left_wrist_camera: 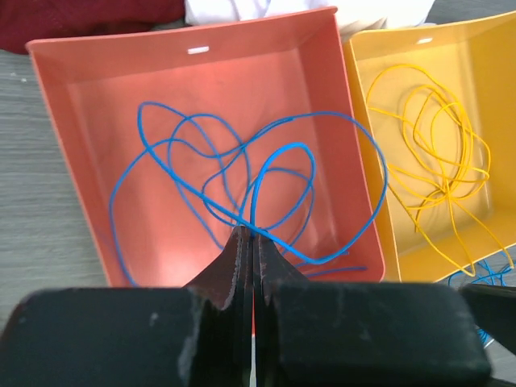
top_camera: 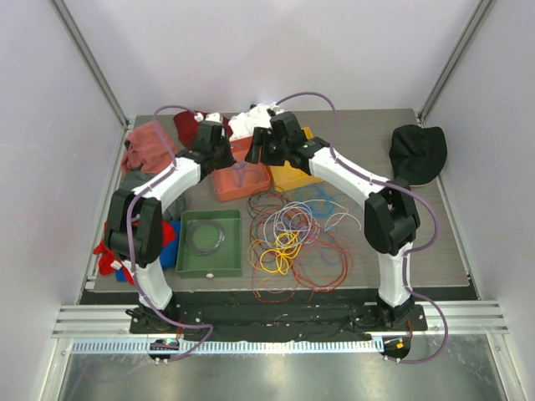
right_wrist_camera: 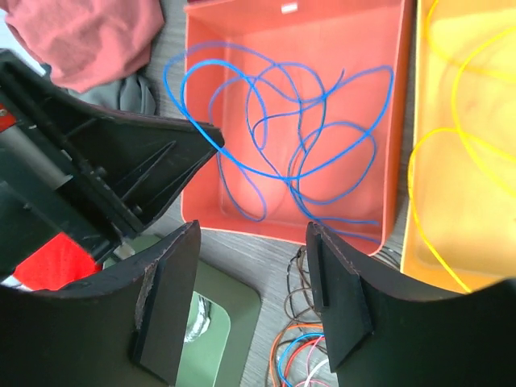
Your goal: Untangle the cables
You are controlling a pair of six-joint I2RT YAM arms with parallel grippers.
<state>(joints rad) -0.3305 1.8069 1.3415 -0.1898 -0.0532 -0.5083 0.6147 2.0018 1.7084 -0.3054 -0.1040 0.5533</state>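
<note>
While the left end effector (left_wrist_camera: 246, 234) is clenching the blue cable (left_wrist_camera: 205, 193) above the left part of the orange tray (left_wrist_camera: 201, 50), we are seeing the cable's loops spreading wall to wall inside that tray. The right end effector (right_wrist_camera: 251, 234) is hanging released over the right part of the same tray. The yellow tray (left_wrist_camera: 419, 40) is sitting edge to edge at the right, holding a yellow cable (left_wrist_camera: 451, 145). At lower centre of the top view, the tangled cables (top_camera: 288, 238) are lying beside the green tray (top_camera: 209, 214), with bare surface (top_camera: 418, 225) showing to their right.
</note>
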